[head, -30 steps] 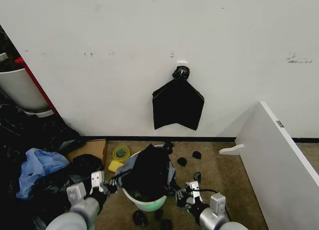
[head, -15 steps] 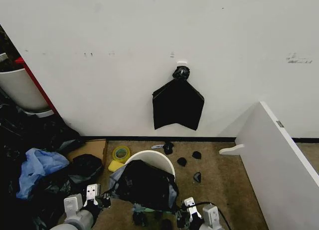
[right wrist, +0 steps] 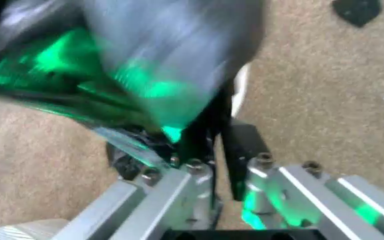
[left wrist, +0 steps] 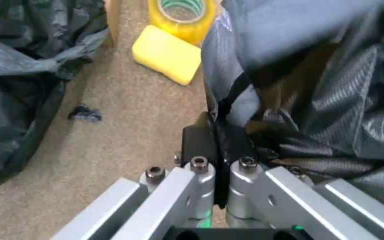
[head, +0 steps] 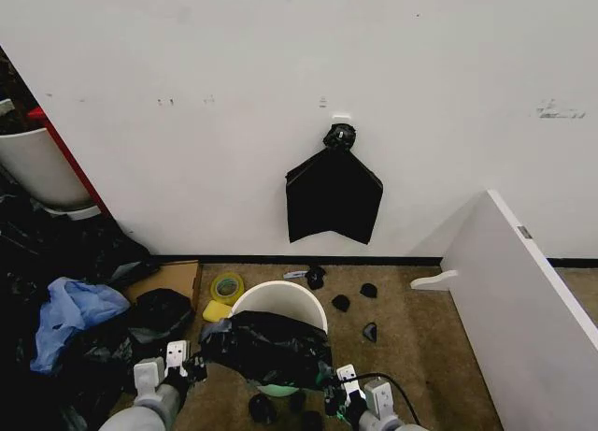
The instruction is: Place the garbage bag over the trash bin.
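You see the garbage bag [head: 269,345] as a wrinkled, glossy black film stretched in a low band between the two grippers, draped across the near side of the trash bin [head: 280,301]. The trash bin is a round white pail standing on the tan carpet [head: 420,337] just in front of the wall; its far rim and white inside are exposed, while the bag hides its near rim and most of its front wall. A little pale green shows at the base below the bag.

In the right wrist view the bag film is blurred and washed with green light, so you cannot read its folds there. Both arms are cut off by the lower edge of the head view.

The left gripper [head: 193,366] sits low at the bag's left end, its fingers [left wrist: 199,145] pressed together on a fold of the film. The right gripper [head: 329,386] sits low at the bag's right end, its fingers slightly parted and the film loose beside them [right wrist: 242,145]
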